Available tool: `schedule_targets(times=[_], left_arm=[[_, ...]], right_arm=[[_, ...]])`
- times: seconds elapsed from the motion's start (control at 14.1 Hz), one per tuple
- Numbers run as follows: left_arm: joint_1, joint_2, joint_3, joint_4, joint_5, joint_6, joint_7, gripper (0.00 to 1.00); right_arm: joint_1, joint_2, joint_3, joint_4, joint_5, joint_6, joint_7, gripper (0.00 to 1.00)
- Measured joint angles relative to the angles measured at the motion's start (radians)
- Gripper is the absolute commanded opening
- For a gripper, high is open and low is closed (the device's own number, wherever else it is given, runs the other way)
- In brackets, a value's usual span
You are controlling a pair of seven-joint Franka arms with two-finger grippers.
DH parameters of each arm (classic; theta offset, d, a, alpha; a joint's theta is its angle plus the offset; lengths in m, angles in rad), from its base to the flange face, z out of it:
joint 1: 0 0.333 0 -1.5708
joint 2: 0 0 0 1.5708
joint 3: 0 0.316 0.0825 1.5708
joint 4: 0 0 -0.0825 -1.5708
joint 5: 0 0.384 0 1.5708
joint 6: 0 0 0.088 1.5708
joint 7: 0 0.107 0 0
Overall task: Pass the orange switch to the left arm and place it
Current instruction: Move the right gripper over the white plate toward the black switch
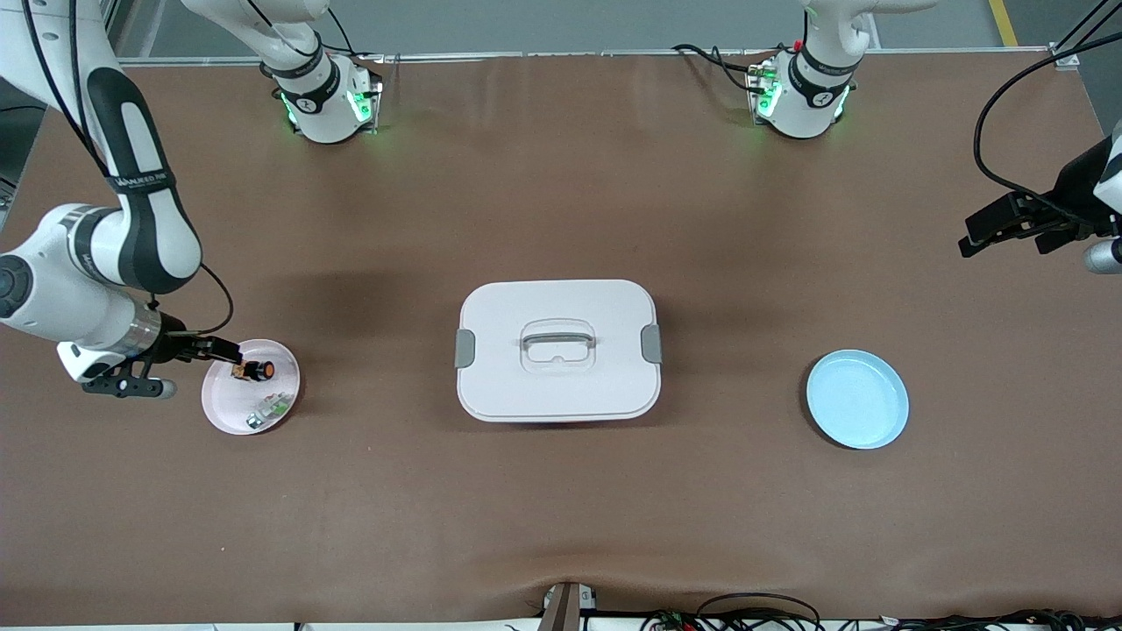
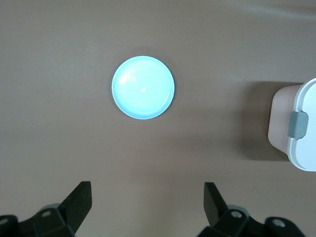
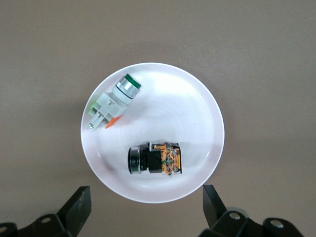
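Front view shows the white box (image 1: 557, 350) with its grey handle and side clips sitting at the middle of the brown worktop (image 1: 561, 526). Toward the right arm's end lies a pink plate (image 1: 224, 412), and on it rest the orange switch (image 1: 254, 371) and a small green-and-white part (image 1: 270, 408), the switch farther from the front camera than that part and apart from it. The right tool (image 1: 226, 352) hangs over the edge of the pink plate, just beside the switch, its fingers (image 3: 76, 210) spread wide with nothing between them. In the right wrist view the switch lies on its side, clear of both fingers. Toward the left arm's end lies a blue plate (image 1: 857, 399), bare. The left tool (image 1: 986, 235) waits high over that end of the worktop, well apart from the blue plate, its fingers (image 2: 79, 202) spread and holding nothing.
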Motion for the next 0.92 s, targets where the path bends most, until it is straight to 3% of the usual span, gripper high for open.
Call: schedule_targets(times=[0.92], left_arm=[[0.000,0.000,0.000,0.000,0.000,0.000,0.000,1.00]], right_arm=[[0.000,0.133,0.002,-0.003,0.013,0.124,-0.021,1.00]])
